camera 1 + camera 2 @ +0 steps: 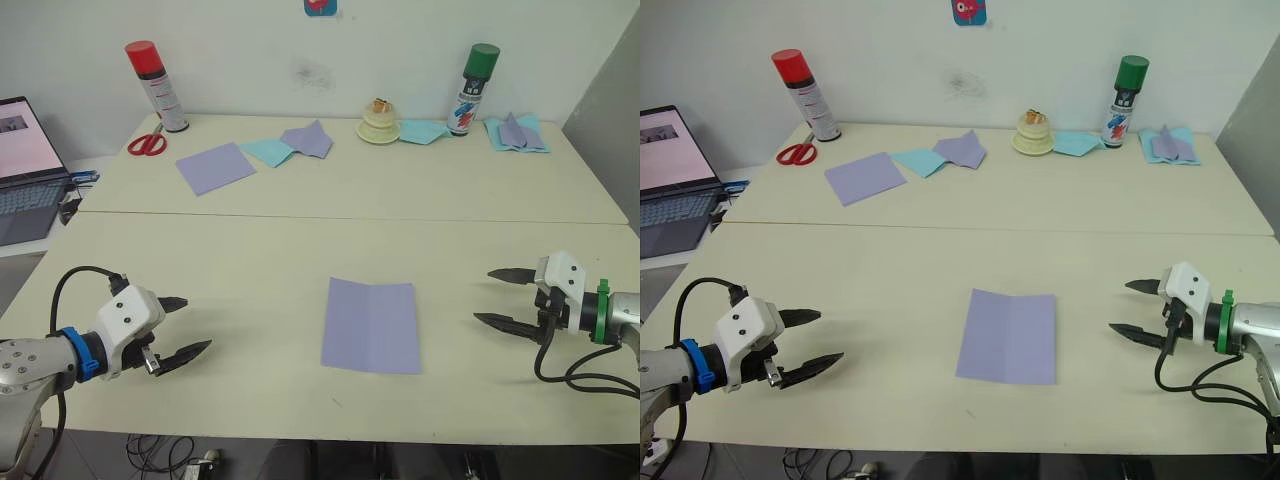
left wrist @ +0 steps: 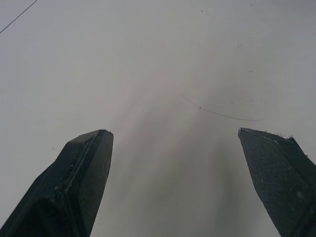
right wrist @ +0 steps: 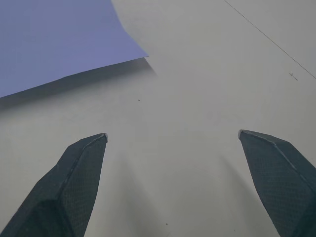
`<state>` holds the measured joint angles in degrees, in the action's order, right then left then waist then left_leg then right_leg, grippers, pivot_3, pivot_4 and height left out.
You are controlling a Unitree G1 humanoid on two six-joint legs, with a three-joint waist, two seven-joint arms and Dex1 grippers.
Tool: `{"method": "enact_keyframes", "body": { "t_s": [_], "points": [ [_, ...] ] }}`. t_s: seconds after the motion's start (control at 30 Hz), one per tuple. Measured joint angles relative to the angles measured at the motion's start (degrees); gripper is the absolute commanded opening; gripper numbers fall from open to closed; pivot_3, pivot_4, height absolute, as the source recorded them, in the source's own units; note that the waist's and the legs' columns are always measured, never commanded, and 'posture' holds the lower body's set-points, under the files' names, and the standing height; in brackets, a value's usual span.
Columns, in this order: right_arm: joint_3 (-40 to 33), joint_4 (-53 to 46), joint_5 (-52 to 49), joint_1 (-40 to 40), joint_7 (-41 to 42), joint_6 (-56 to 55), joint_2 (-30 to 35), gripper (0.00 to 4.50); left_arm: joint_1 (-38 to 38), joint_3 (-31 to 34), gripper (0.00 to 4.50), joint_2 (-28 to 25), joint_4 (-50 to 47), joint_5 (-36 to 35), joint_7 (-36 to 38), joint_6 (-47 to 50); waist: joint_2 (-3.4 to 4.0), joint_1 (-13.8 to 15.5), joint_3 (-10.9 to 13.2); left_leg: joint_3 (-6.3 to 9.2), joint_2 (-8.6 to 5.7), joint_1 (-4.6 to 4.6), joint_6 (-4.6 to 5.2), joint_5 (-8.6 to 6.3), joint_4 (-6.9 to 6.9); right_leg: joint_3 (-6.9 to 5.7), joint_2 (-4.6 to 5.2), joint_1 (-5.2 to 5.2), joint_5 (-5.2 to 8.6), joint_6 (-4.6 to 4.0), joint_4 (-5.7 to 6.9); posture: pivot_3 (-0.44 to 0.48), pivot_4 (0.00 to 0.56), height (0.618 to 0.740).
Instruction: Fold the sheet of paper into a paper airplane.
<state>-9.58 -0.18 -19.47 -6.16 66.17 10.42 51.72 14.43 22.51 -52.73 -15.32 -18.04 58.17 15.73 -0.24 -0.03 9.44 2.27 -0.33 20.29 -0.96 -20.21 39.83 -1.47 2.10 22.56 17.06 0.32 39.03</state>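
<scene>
The lavender sheet of paper [image 1: 371,324] lies flat on the near table, with a centre crease running front to back. My left gripper [image 1: 190,326] hovers open over the bare tabletop well to the left of it. My right gripper [image 1: 496,296] is open too, a short way to the sheet's right, fingers pointing toward it. In the right wrist view a corner of the sheet of paper [image 3: 54,39] lies beyond the open fingertips [image 3: 96,140]. Nothing is held by either gripper. No paper airplane shape has been formed; the sheet is a plain rectangle.
On the far table lie a smaller lavender sheet [image 1: 215,167], light-blue and lavender folded pieces [image 1: 295,145], red scissors [image 1: 148,143], a red-capped can [image 1: 156,86], a green-capped can [image 1: 472,89], a small stacked ornament [image 1: 379,122] and more folded papers [image 1: 518,132]. A laptop [image 1: 25,165] sits at left.
</scene>
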Motion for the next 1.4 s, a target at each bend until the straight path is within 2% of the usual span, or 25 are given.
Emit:
{"method": "enact_keyframes", "body": {
  "t_s": [0.6, 0.87, 1.07, 1.27, 1.37, 1.4],
  "points": [
    [0.09, 0.05, 0.15, -1.25, 0.99, -1.07, 0.00, 4.46, 0.66, -0.01, 4.45, 0.12, 0.24, 0.17, 2.61, -2.09, 0.00, 0.02, 0.00, 0.03, 0.00, 0.01, -0.01, 0.01, 0.02, -0.04, 0.00, -0.01, 0.00, 0.00, 0.00, 0.000, 0.150, 0.717],
    [0.07, -0.14, 0.16, -0.75, 0.82, -1.07, -0.08, 4.46, -3.26, -0.80, 4.45, -0.49, 3.32, -0.39, 3.76, -1.76, 0.00, 0.03, 0.00, 0.09, -0.01, 0.04, -0.01, 0.01, 0.03, -0.12, 0.00, -0.02, 0.00, 0.00, 0.00, 0.000, 0.150, 0.717],
    [0.04, -3.67, -0.47, -0.64, 0.27, 0.33, -0.20, 4.46, -7.85, -3.09, 4.45, -0.45, -2.15, -8.36, 4.22, 7.97, 0.01, 0.00, 0.00, 0.32, -0.01, 0.14, -0.11, 0.06, 0.11, -0.34, 0.04, -0.06, 0.00, 0.00, -0.02, 0.000, 0.150, 0.717],
    [-0.49, -9.11, -2.36, 0.76, -1.49, 3.41, -0.97, 4.46, -18.06, -9.48, 4.45, 0.20, -6.42, -13.27, 3.71, 14.37, 0.01, 0.17, 0.00, 0.59, -0.03, 0.22, -0.17, 0.10, 0.17, -0.59, 0.04, -0.17, 0.00, 0.00, -0.03, 0.000, 0.150, 0.717],
    [-0.72, -11.97, -3.59, 2.14, -2.58, 5.47, -1.33, 4.50, -23.84, -12.89, 3.91, 1.40, -6.78, -14.72, 3.80, 16.56, 0.02, 0.19, -0.01, 0.61, -0.06, 0.21, -0.17, 0.10, 0.18, -0.62, 0.04, -0.21, 0.00, 0.00, -0.04, 0.000, 0.150, 0.717],
    [-0.81, -13.19, -4.20, 2.83, -2.79, 6.34, -1.34, 4.50, -26.46, -14.84, 3.60, 2.09, -6.69, -15.09, 3.98, 17.24, 0.01, 0.39, 0.00, 0.66, -0.07, 0.24, -0.18, 0.10, 0.21, -0.67, 0.04, -0.22, 0.00, 0.00, -0.05, 0.000, 0.150, 0.717]
  ]
}}
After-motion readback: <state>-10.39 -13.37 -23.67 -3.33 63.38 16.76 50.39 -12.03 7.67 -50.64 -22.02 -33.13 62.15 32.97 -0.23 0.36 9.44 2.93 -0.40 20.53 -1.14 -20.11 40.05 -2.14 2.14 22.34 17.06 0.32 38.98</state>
